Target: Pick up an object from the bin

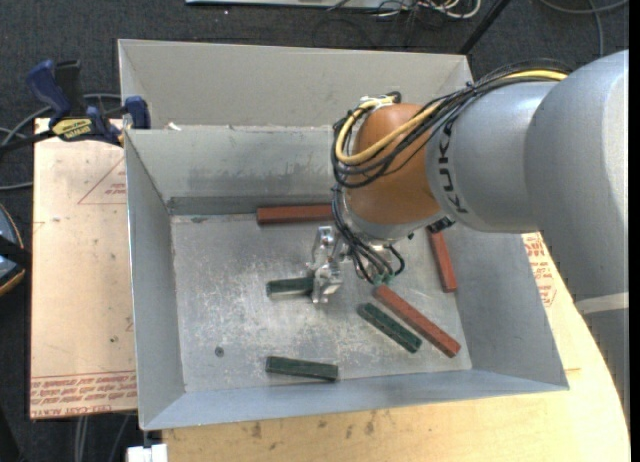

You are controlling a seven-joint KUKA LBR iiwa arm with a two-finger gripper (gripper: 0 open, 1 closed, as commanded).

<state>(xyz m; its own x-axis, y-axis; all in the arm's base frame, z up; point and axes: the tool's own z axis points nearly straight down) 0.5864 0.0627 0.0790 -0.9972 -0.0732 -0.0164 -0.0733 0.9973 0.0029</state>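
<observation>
The gripper is down on the floor of the bin, close to the middle of it. Its metal tip stands at the right end of a dark green bar. That bar lies flat and runs away to the left of the tip, nearly level across the view. The tip touches or almost touches the bar's end. Whether the gripper is clenched on it or released cannot be told from this angle, as the metal parts overlap the bar's end.

Next out, below and to the right of the tip, 2 bars lie side by side, slanting down to the right. One is a red-brown bar. The other is a second green bar, just beside it on its lower-left flank, touching or nearly so.

Further right of the tip, a short red bar lies steeply tilted near the right wall, partly under the arm.

Above the tip, against the foot of the back wall, a long red-brown bar lies almost level. Its right end passes behind the wrist.

Well below the tip, near the front wall, a third green bar lies by itself.

Over the gripper sits the wrist's orange cover, with yellow and black cables looping across it.
</observation>
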